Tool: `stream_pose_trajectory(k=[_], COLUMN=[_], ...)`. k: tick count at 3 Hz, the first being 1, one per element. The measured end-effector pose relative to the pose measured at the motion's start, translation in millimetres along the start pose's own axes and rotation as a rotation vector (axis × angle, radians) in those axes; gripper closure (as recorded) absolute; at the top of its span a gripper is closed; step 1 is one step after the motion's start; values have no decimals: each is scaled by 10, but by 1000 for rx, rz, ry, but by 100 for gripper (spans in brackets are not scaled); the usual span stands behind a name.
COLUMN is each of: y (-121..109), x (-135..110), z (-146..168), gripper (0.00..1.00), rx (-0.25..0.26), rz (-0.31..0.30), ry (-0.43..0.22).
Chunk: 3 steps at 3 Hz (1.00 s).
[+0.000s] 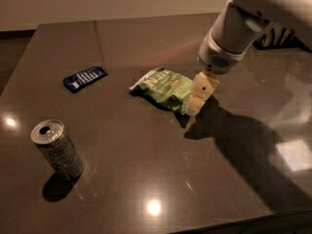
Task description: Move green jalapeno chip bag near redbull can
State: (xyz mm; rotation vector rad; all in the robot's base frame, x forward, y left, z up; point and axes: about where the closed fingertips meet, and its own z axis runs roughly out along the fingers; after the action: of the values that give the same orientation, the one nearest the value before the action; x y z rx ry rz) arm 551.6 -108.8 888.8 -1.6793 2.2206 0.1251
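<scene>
The green jalapeno chip bag (165,88) lies flat near the middle of the dark table, puffy and crinkled with white lettering. The redbull can (57,148) stands upright at the front left, far from the bag, its shiny top with the tab hole showing. My gripper (199,97) hangs from the white arm that comes in from the upper right. Its cream-coloured tip is at the bag's right end, touching or just over the bag's edge.
A small flat dark-blue packet (85,78) lies at the back left of the table (146,179). The arm casts a wide shadow across the right part of the table. Ceiling lights glare on the surface at the front and left edge.
</scene>
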Motion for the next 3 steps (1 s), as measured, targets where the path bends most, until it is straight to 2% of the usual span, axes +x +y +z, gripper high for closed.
stream_pose_trajectory(k=[1, 2, 3], y=[26, 45, 64], x=[-99, -148, -196], z=[247, 422, 478], gripper=[0, 18, 41], rx=[-8, -32, -48], rz=[-11, -14, -20], ry=[15, 35, 41])
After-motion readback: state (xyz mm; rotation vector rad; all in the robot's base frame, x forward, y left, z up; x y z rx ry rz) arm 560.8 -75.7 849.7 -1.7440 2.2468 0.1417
